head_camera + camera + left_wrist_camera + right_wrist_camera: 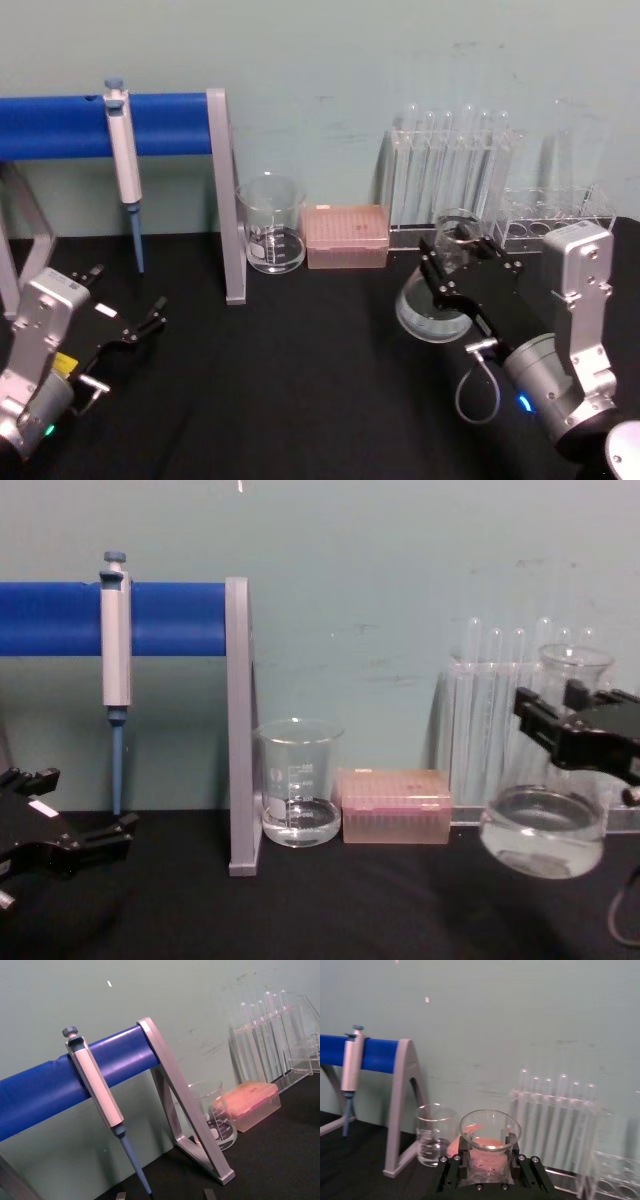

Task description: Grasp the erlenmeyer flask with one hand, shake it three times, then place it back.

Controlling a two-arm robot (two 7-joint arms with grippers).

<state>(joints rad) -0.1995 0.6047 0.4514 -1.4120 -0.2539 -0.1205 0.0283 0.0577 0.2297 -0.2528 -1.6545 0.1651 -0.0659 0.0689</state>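
Note:
The erlenmeyer flask [432, 308] is clear glass with a wide base [543, 832], and a little clear liquid lies in it. My right gripper [455, 262] is shut on its narrow neck, just under the flared rim [490, 1130]. In the chest view the black fingers [560, 730] clamp the neck at the right side. The flask leans slightly, and its base seems to hang just above the black table [320, 380]. My left gripper [125, 305] rests open at the near left, holding nothing.
A glass beaker [271, 224] and a pink tip box [345, 236] stand left of the flask. Test tubes in a clear rack [450, 170] and a second rack [555, 215] stand close behind it. A pipette [125, 165] hangs on the blue bar stand [225, 190].

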